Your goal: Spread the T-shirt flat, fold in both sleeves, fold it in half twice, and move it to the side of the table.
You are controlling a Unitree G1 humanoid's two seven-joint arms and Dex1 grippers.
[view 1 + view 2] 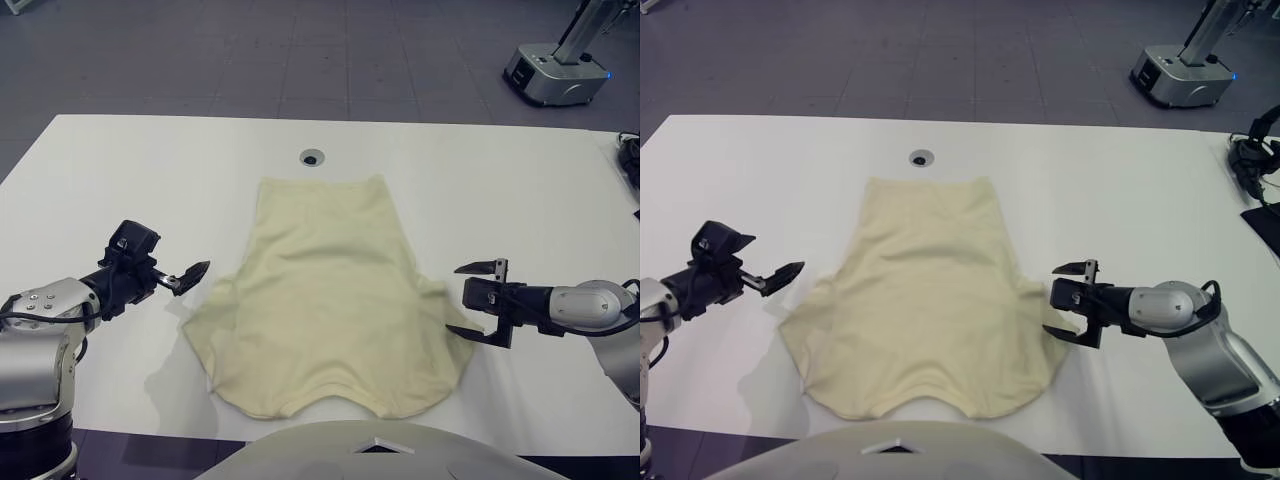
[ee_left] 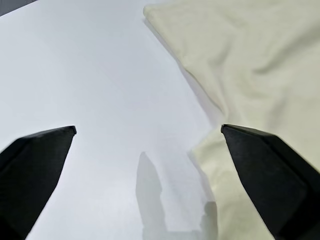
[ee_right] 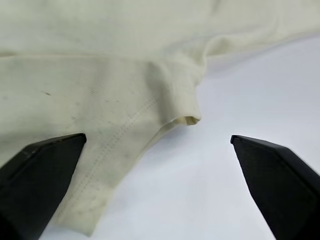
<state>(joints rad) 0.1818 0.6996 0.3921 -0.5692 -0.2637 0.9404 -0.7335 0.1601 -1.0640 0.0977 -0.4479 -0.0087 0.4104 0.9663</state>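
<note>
At either side of the shirt, the left claw (image 1: 192, 274) and right claw (image 1: 455, 299) hang spread, pinching nothing. Between them the cream T-shirt (image 1: 325, 300) lies on the white table (image 1: 500, 180). It looks light, limp and likely to sag, so its bunched sleeve edges seem the best places to grip.

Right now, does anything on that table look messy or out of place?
The cream T-shirt is not quite flat: soft wrinkles cross its middle, and the sleeve beside the right end effector is bunched, its hem corner curled. Nothing looks spilled or torn.
</note>
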